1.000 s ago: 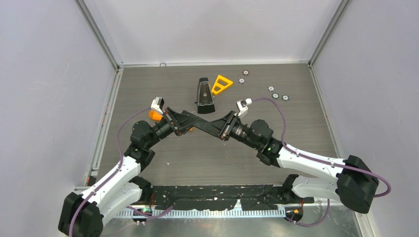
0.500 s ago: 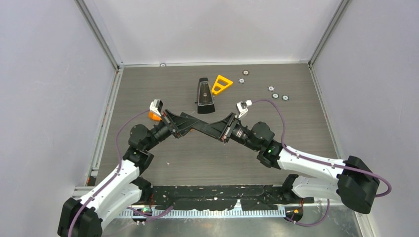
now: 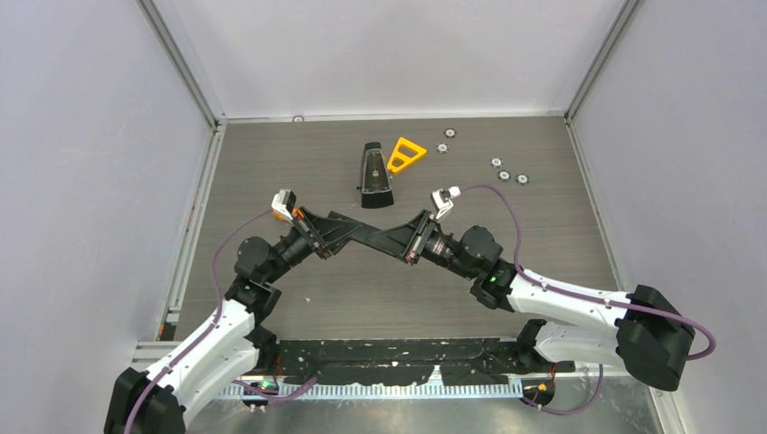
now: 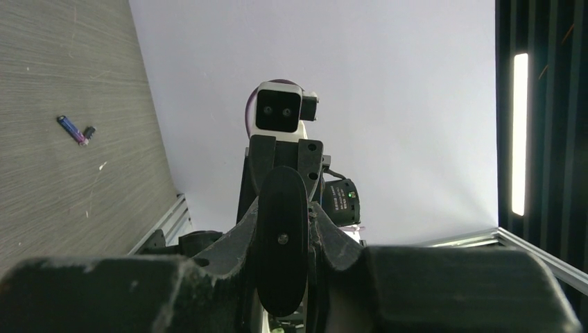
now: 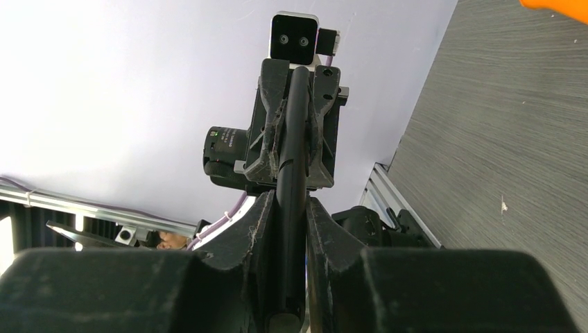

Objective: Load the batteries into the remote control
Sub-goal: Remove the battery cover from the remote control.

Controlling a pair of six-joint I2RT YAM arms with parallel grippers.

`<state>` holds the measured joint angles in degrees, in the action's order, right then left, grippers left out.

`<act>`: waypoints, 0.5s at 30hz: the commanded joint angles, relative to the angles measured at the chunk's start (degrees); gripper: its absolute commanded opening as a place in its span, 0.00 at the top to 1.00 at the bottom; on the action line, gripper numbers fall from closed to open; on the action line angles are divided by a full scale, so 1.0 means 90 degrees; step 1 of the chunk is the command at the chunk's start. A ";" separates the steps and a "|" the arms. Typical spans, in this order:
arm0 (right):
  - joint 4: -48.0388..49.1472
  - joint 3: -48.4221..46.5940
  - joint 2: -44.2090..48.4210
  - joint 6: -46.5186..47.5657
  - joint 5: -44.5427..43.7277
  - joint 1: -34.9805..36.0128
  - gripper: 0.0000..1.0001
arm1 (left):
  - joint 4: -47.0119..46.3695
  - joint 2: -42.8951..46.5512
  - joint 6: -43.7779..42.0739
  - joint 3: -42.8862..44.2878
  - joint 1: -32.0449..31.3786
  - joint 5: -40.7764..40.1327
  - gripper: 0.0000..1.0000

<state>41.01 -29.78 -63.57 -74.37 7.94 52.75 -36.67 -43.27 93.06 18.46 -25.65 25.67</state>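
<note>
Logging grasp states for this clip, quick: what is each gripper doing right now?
Left gripper: closed on the remote control.
Right gripper: closed on the other end of the same remote control.

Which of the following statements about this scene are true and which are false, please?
1. The left gripper and the right gripper both grip the remote control. True.
2. The orange triangle lies left of the black case in the top view. False: it lies to the right of it.
3. A battery lies on the table. True.
4. The silver discs are stacked in one pile. False: five lie scattered, apart from each other.
</note>
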 commanded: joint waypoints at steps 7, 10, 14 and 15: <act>-0.0696 -0.0185 0.0489 0.0295 -0.0302 -0.0139 0.77 | -0.0385 0.0237 0.0058 0.0268 0.0301 -0.1170 1.00; -0.0999 -0.0344 0.0476 0.0330 -0.0306 -0.0138 0.60 | -0.0132 0.0227 -0.0170 0.0426 0.0311 -0.1051 1.00; -0.1445 -0.0577 0.0500 0.0465 0.0019 -0.0304 0.43 | 0.0436 0.0032 -0.0614 0.0845 0.0303 -0.0512 1.00; -0.1483 -0.0592 0.0559 0.0501 0.0066 -0.0397 0.39 | 0.0603 -0.0022 -0.0727 0.0942 0.0309 -0.0413 1.00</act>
<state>31.66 -31.86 -60.34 -72.20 7.11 50.85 -33.39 -42.57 90.83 21.41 -22.98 20.43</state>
